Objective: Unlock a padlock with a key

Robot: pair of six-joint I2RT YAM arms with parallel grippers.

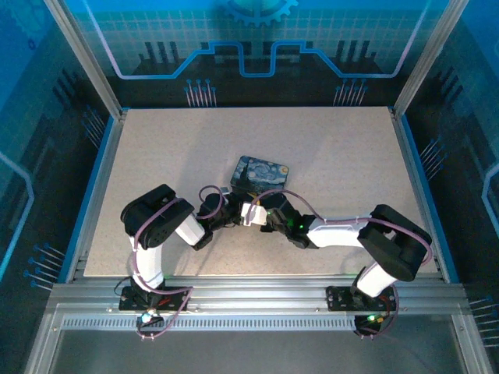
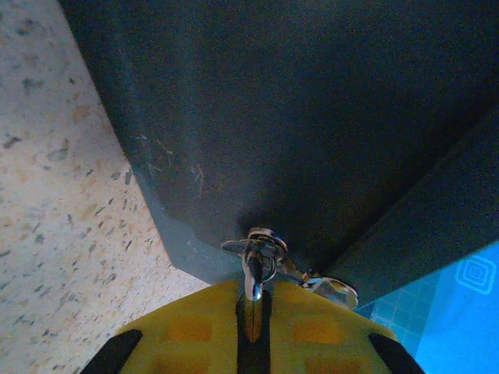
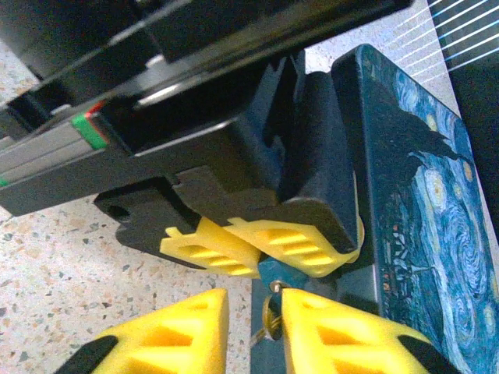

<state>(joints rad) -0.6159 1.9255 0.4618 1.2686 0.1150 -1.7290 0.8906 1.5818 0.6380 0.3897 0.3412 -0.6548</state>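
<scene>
top view: both arms reach inward and meet over the middle of the table [image 1: 335, 148], just in front of the tin [image 1: 261, 173]. the left gripper [image 1: 227, 205] and right gripper [image 1: 256, 212] face each other, tips nearly touching. left wrist view: the left gripper's yellow fingers [image 2: 195, 327] are pressed together, with only a thin slit between them. they clamp the padlock [image 2: 253, 287], a small silvery piece that protrudes from the slit. small metal rings [image 2: 254, 245] sit at its far end, against a dark surface that fills the upper frame. right wrist view: the padlock shows as a small teal-blue body directly under the left gripper's closed yellow tips. it is held above the table, just beside the near edge of the tin. the right gripper's yellow fingers [image 3: 335, 331] stand a narrow gap apart. the key [image 3: 270, 321], a small brass-coloured piece, sits in that gap directly below the padlock. finger contact with the key cannot be confirmed, so i cannot tell whether this claw is clamped. i also cannot tell whether the key is seated in the padlock. the tin lies flat on the table, painted face up, to the right of both sets of fingers.
</scene>
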